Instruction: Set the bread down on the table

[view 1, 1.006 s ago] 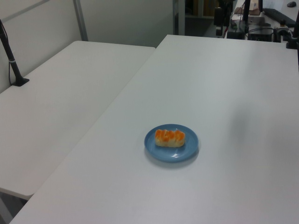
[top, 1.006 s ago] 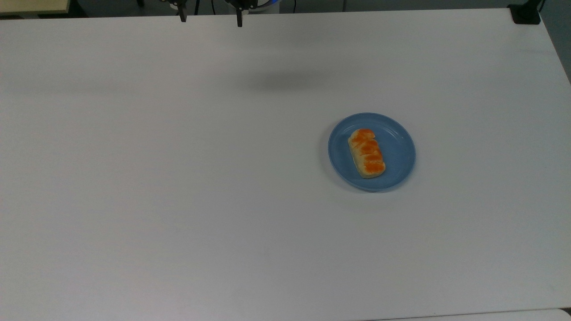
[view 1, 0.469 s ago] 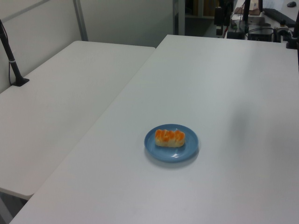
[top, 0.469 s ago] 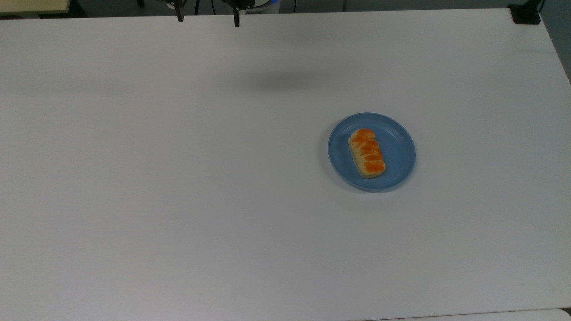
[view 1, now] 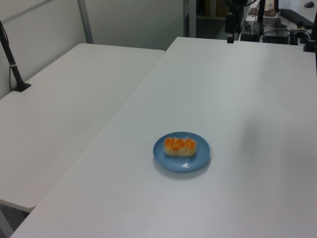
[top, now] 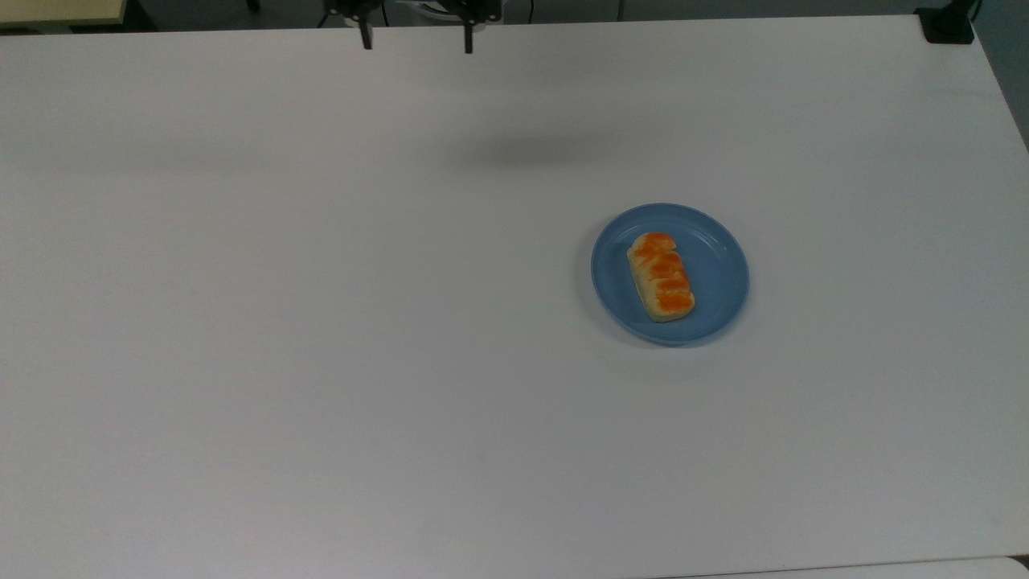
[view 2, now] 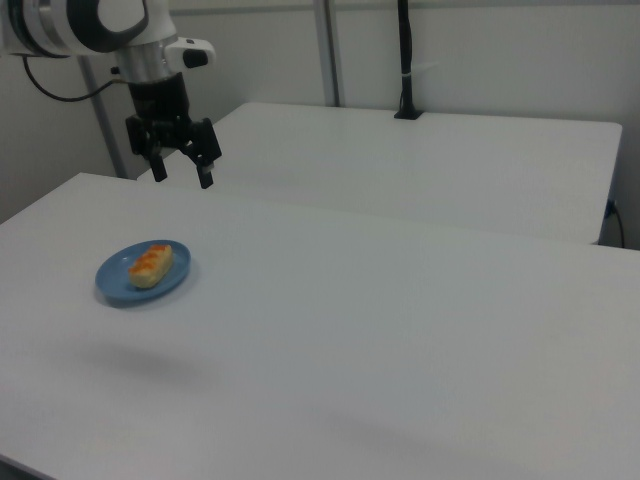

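Going to get the bread

The bread (top: 661,276) lay on the blue plate (top: 718,277), on the white surface (top: 321,322). The end effector (view 2: 181,170) hung high, well away from the plate, fingers wide apart and empty. It should drop straight over the loaf and pinch its long sides softly.

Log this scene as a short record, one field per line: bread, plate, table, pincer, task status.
bread: small loaf with orange-glazed top, lying flat on the plate
plate: round, blue, on the table toward the top view's right
table: white
pincer: open, holding nothing, hanging above the table well apart from the bread; near the top view's upper edge
task status: not started, bread not yet grasped
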{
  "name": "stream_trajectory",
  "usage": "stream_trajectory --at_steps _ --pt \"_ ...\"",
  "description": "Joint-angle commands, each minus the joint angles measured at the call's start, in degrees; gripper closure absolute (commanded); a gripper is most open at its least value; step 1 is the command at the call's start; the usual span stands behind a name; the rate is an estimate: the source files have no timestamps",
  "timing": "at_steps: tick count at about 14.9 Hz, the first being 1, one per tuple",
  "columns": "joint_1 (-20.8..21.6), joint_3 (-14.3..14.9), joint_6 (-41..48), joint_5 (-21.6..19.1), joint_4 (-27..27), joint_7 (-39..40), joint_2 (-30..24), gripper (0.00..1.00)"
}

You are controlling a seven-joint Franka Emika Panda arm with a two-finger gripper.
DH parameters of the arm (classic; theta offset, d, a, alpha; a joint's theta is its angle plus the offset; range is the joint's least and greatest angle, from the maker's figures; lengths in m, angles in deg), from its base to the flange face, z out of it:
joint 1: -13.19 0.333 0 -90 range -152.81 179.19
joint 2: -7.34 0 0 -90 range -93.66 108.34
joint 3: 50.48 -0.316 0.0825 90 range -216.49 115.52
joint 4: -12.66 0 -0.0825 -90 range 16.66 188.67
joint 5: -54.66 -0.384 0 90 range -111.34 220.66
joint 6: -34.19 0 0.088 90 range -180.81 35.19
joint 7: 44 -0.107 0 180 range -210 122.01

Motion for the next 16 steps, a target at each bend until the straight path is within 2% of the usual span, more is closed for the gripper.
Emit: stream_trajectory --at_steps 1,8,16 --pt "3.46 0.31 -1.73 -1.04 0.36 0.06 0.78 0.00" --pt "11.89 0.40 -11.83 -0.25 0.36 -8.63 9.91 0.00" --pt "18.22 0.40 -22.82 -0.43 0.44 -15.49 20.37 0.00"
